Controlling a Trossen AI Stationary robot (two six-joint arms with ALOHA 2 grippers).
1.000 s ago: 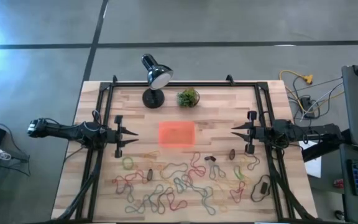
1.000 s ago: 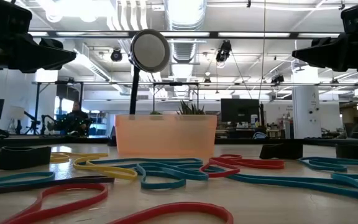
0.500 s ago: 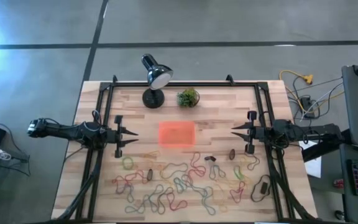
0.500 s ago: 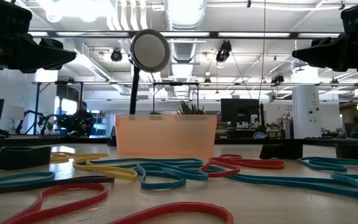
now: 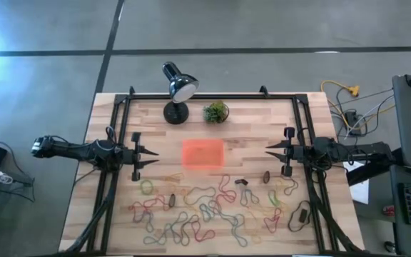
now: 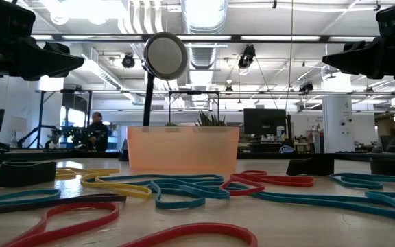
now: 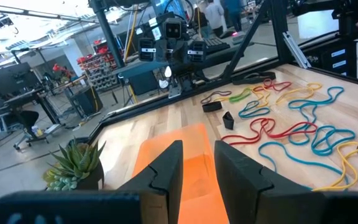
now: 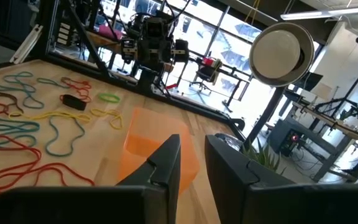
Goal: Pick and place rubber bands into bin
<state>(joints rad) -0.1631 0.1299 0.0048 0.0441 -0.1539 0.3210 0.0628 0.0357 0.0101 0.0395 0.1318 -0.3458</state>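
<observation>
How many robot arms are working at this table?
2: the left gripper hovers at the table's left side, the right gripper at its right, both facing the bin.

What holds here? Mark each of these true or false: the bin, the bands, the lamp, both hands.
1. The bin holds no rubber bands. True, as far as the high view shows.
2. The rubber bands lie on the table, nearer the camera side than the bin in the low view. True.
3. The left hand grips a red band. False: its fingers hold nothing; a gap shows between them in its wrist view.
4. The desk lamp stands between the bin and the bands. False: it stands beyond the bin, beside the potted plant.
5. The right hand hangs over the bands. False: it waits to the bin's right.
</observation>
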